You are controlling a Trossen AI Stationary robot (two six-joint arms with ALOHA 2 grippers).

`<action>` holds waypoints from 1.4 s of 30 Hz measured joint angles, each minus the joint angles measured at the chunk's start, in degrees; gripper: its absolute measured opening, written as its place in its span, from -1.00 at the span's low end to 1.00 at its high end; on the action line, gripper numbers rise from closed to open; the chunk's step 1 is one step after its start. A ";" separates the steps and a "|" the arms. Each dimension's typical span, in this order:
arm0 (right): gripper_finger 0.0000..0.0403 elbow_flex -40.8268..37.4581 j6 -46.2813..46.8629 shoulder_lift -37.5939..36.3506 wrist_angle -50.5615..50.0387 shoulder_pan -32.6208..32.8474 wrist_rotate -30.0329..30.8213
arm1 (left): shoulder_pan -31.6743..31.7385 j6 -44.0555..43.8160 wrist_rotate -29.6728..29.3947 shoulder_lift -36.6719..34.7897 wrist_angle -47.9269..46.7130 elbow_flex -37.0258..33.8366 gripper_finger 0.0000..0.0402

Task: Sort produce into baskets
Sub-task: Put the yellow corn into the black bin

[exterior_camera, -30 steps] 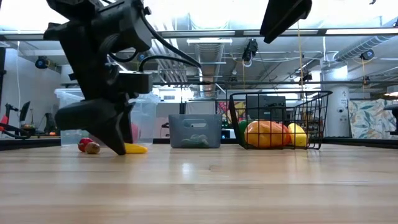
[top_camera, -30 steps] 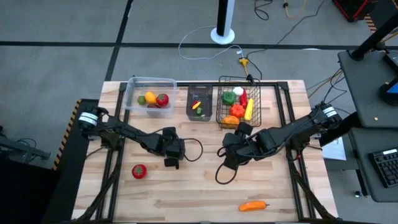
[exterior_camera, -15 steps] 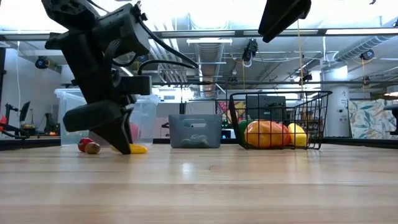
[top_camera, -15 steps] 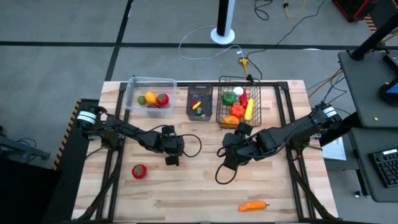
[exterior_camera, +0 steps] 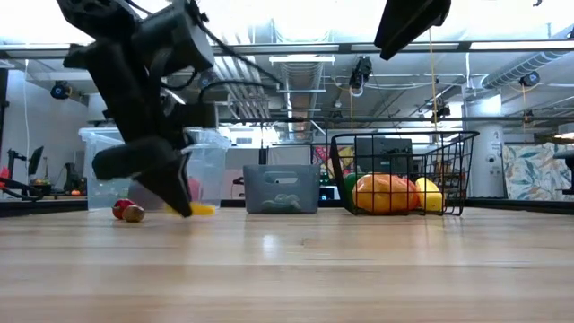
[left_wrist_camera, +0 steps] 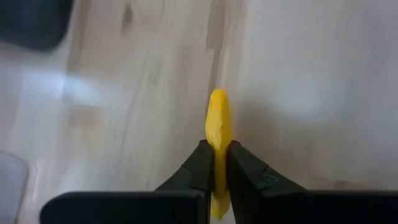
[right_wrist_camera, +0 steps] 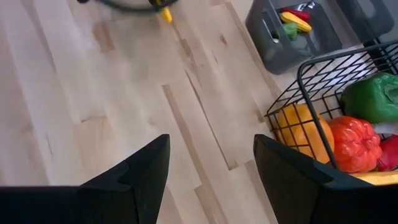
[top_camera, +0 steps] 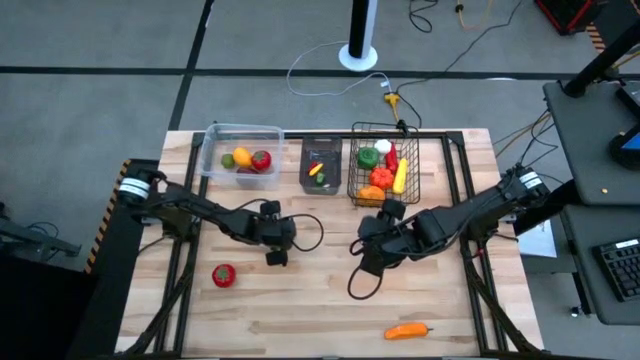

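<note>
Wooden table (top_camera: 300, 310), red tomato (top_camera: 224, 275), orange carrot (top_camera: 406, 331), grey floor beyond

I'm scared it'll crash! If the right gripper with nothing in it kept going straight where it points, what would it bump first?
Most likely the bare wooden table. The right gripper, jaws open, points at planks. The wire basket sits off to one side, though depth is hard to judge.
</note>
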 joint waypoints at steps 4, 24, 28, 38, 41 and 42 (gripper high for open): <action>0.11 -0.74 -0.62 0.00 2.62 1.45 0.69 | -1.24 -0.02 -0.04 -3.03 2.62 -0.21 -0.94; 0.11 -31.93 -35.78 0.00 90.16 4.62 0.61 | -14.14 7.15 -0.57 -8.31 36.73 -0.42 -0.95; 0.11 -36.47 -39.26 0.11 103.88 4.63 -5.46 | -15.90 9.98 -0.58 -8.29 44.21 -0.70 -0.95; 0.11 -35.99 -43.02 2.48 111.03 4.61 -6.51 | -16.33 14.75 -0.66 -8.29 55.79 -0.72 -0.95; 0.11 -34.48 -44.41 3.35 111.38 4.61 -6.53 | -16.39 14.80 -0.63 -8.29 56.12 -0.72 -0.95; 0.11 -34.03 -44.88 3.61 111.32 4.61 -6.54 | -16.39 14.80 -0.63 -8.29 56.14 -0.72 -0.95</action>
